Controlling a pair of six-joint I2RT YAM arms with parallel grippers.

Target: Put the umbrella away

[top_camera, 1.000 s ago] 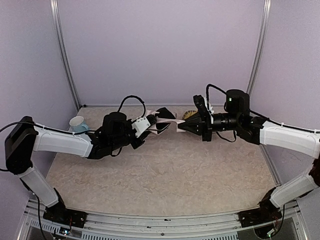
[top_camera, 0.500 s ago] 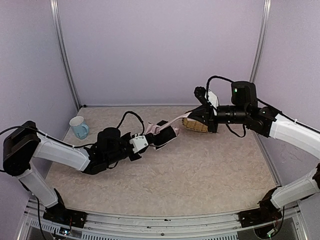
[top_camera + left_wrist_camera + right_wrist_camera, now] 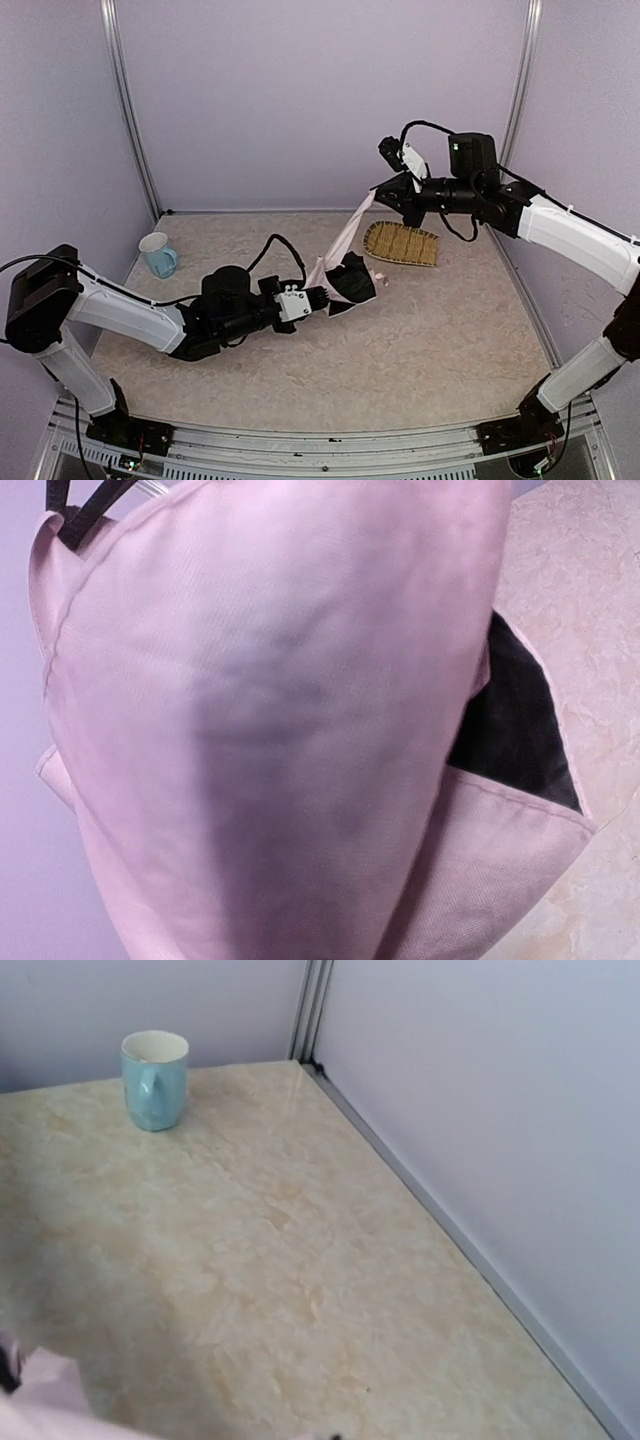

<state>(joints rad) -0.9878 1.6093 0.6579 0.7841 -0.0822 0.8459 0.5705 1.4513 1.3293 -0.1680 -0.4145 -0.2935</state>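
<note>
**Top external view.** The left arm reaches out over the table (image 3: 420, 350). The left gripper (image 3: 318, 298) is closed narrowly on the bunched end of the umbrella (image 3: 348, 282). That bundle of pale pink cloth with black folds sits near the middle of the table, at its surface or somewhere above it; which of the two cannot be told. A pink strip of canopy runs from the bundle upward and to the right, to the tip of the right gripper (image 3: 380, 188). This gripper is raised well above the table and pinched fully shut on the cloth. A woven tray (image 3: 402, 243) lies flat beneath the right gripper and just beside the umbrella, apart from it. A pale blue mug (image 3: 157, 254) stands upright at the far left, well apart from both.

**Left wrist view.** Pink canopy of the umbrella (image 3: 270, 730) fills nearly the whole frame and hides the fingers. A wedge of black lining (image 3: 515, 730) shows at the right, with the table (image 3: 590, 620) behind it.

**Right wrist view.** The camera looks down on the table (image 3: 300, 1260). The mug (image 3: 154, 1079) stands near the wall (image 3: 480, 1090). A corner of the pink umbrella (image 3: 40, 1405) enters at the lower left. The fingers are out of frame.
</note>
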